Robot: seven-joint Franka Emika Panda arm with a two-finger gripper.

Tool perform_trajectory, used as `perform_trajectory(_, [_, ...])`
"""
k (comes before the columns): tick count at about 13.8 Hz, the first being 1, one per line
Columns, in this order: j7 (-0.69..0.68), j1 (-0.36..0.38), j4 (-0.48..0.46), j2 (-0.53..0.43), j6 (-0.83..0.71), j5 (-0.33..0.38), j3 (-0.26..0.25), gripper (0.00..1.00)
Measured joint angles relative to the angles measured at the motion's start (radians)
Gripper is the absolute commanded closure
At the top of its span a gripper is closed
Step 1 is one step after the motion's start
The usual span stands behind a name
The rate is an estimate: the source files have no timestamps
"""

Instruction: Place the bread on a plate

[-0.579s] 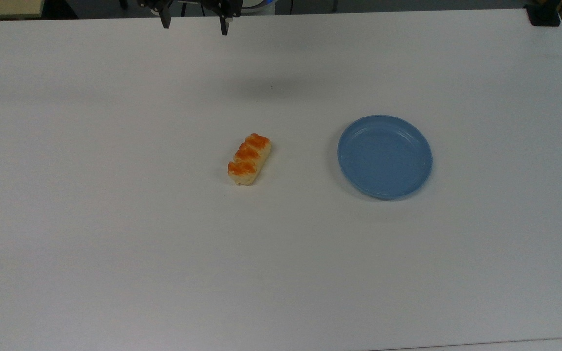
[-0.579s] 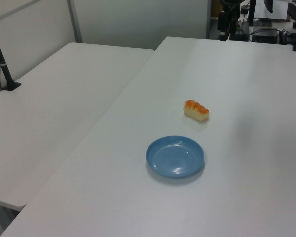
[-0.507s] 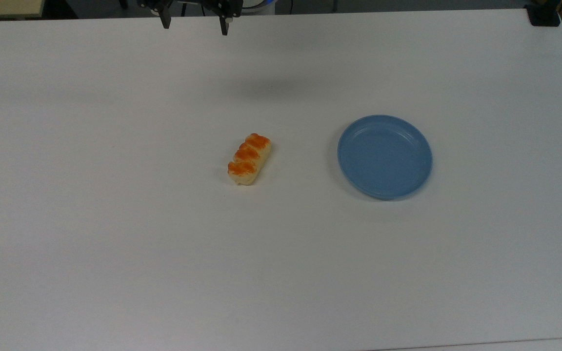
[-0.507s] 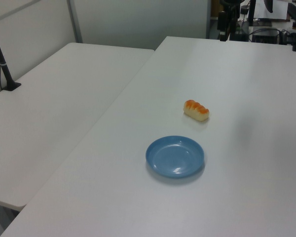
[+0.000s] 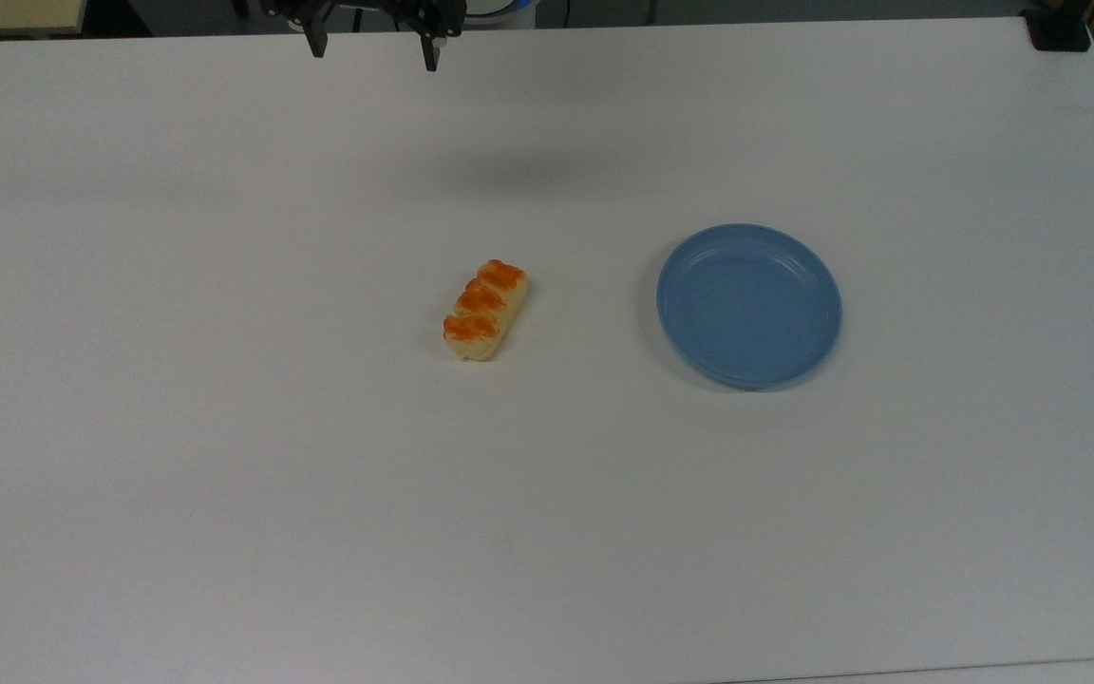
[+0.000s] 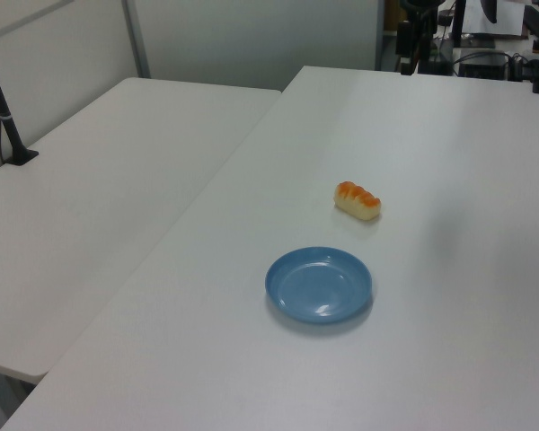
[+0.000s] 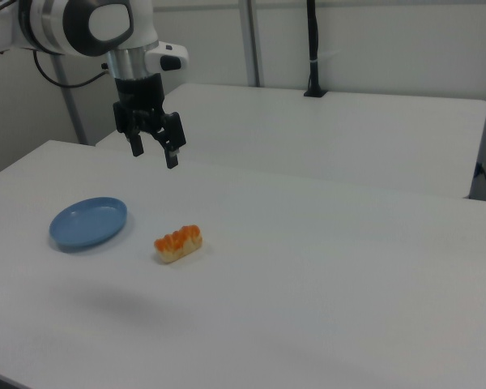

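The bread [image 5: 485, 310], a small pale-tan loaf with orange-brown bumps, lies on the white table near the middle; it also shows as the bread [image 6: 357, 199] and the bread [image 7: 178, 242]. The light-blue plate [image 5: 748, 304] sits to its right in the top view, apart from it, with nothing on it; the plate [image 6: 320, 285] and plate [image 7: 89, 222] show in the side views. My gripper [image 5: 373, 54] hangs at the top view's upper edge, well above the table. In the right view the gripper [image 7: 155, 151] is open, holding nothing, high above the bread and plate.
The white table [image 5: 224, 475] spreads wide around both objects. A second white table [image 6: 99, 197] adjoins it in the left view. A black clamp [image 5: 1058, 30] sits at the top view's upper right corner. A black post [image 7: 313, 49] stands on the far table.
The gripper has shifted slightly toward the top view's left. The bread and the plate have stayed where they were.
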Motion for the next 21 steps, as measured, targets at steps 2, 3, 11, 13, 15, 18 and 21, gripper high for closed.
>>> perform_trajectory(2, [0.0, 0.0, 0.0, 0.0, 0.0, 0.0, 0.0, 0.0])
perform_trajectory(3, [0.0, 0.0, 0.0, 0.0, 0.0, 0.0, 0.0, 0.0])
perform_trajectory(11, [0.0, 0.003, -0.004, 0.008, -0.006, 0.003, 0.001, 0.0])
perform_trajectory(13, [0.0, 0.003, -0.004, 0.015, -0.006, 0.018, 0.002, 0.0])
perform_trajectory(15, [0.0, 0.004, -0.004, 0.024, -0.006, 0.026, 0.004, 0.0])
perform_trajectory(18, [0.0, 0.005, -0.006, 0.042, -0.006, 0.057, 0.006, 0.0])
perform_trajectory(21, [0.052, 0.01, -0.009, 0.087, 0.026, 0.063, 0.006, 0.0])
